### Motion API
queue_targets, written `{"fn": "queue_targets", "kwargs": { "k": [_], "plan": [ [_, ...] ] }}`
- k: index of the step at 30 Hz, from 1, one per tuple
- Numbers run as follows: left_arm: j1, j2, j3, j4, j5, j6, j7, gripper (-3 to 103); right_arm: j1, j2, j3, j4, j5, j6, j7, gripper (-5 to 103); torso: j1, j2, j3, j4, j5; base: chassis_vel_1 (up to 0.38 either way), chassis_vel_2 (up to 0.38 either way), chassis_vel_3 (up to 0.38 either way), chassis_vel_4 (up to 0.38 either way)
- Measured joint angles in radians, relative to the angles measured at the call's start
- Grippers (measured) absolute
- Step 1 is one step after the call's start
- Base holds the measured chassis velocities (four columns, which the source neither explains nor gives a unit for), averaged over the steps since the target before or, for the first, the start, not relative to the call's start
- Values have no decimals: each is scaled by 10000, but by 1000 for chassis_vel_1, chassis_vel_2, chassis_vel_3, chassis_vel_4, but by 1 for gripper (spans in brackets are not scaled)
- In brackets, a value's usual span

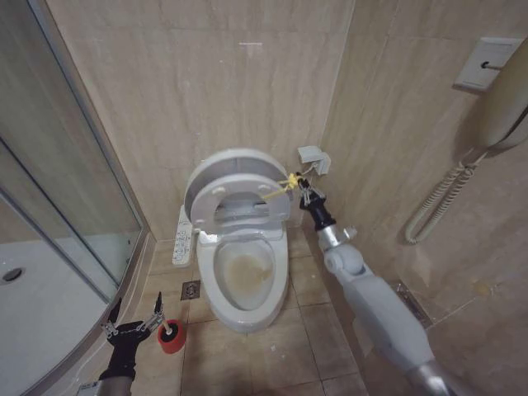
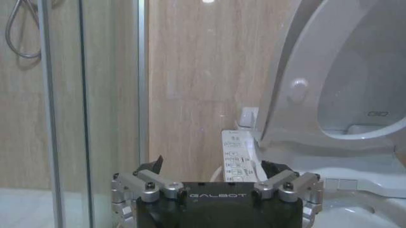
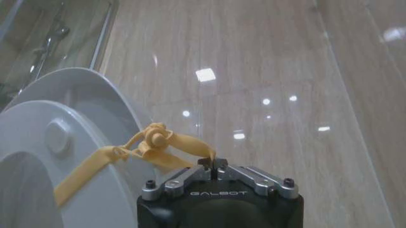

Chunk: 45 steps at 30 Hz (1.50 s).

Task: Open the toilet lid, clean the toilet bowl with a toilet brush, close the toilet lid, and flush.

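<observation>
You were in the lid-opening step: the toilet lid (image 1: 235,167) stood partly raised, still tilted forward off the wall, at the centre of the head view, and the seat ring (image 1: 239,200) was tilted up just in front of it, not fully back. Your right gripper (image 1: 306,196) sat just right of the lid's edge, fingers pinched together on the yellow strap (image 3: 166,148) tied to the seat ring; in the right wrist view the strap ran from the closed fingertips at lower centre up and left to a knot and round the seat ring. I judged the lid nearly open, so your next move called for easing it back until it rested on its own, then letting go of the strap without pulling it forward again.

The toilet bowl (image 1: 243,276) lay uncovered below centre, its inside tinted yellowish brown, with the button panel (image 1: 181,234) along its left side. Your left gripper (image 1: 132,327) hung low at the lower left, fingers spread wide and holding nothing, just left of the red cup holder (image 1: 172,337) on the floor tiles. The toilet brush (image 1: 168,333) stood in that cup, untouched.
</observation>
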Motion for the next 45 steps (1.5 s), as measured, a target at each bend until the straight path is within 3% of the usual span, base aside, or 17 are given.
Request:
{"fn": "queue_targets", "kwargs": {
  "k": [17, 36, 45],
  "plan": [
    [41, 58, -187, 75, -193, -86, 15, 100, 3291, 266, -693, -3398, 842, -203, -1052, 1, 2, -1, 1, 2, 1, 0, 0, 0, 0],
    [86, 216, -413, 187, -385, -147, 29, 100, 4804, 1719, 11, -6177, 437, -329, -1699, 1, 1, -1, 0, 1, 0, 0, 0, 0, 0],
    [81, 265, -370, 192, -419, -182, 43, 100, 4691, 1721, -23, -6049, 358, -415, -1616, 1, 0, -1, 0, -2, 1, 0, 0, 0, 0]
  ]
}}
